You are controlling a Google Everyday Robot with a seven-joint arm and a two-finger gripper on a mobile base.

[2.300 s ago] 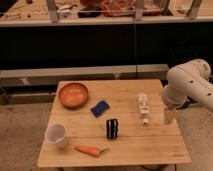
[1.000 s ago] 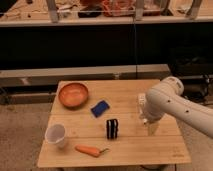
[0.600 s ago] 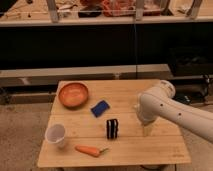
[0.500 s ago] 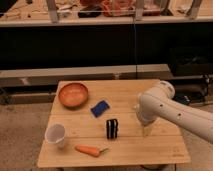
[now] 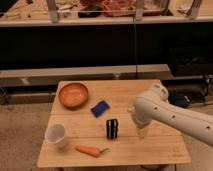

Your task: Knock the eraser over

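Observation:
The eraser (image 5: 112, 128), a small black block with pale stripes, stands upright near the middle of the wooden table (image 5: 165, 150). My white arm reaches in from the right. Its gripper (image 5: 143, 132) points down at the table, a short way to the right of the eraser and apart from it.
An orange bowl (image 5: 73, 94) sits at the back left. A flat blue pad (image 5: 100, 108) lies behind the eraser. A white cup (image 5: 55, 135) stands at the front left, with a carrot (image 5: 90, 150) near the front edge. Dark shelving runs behind the table.
My arm has swung left from the table's right side toward the eraser and now covers the white bottle. The eraser has not moved.

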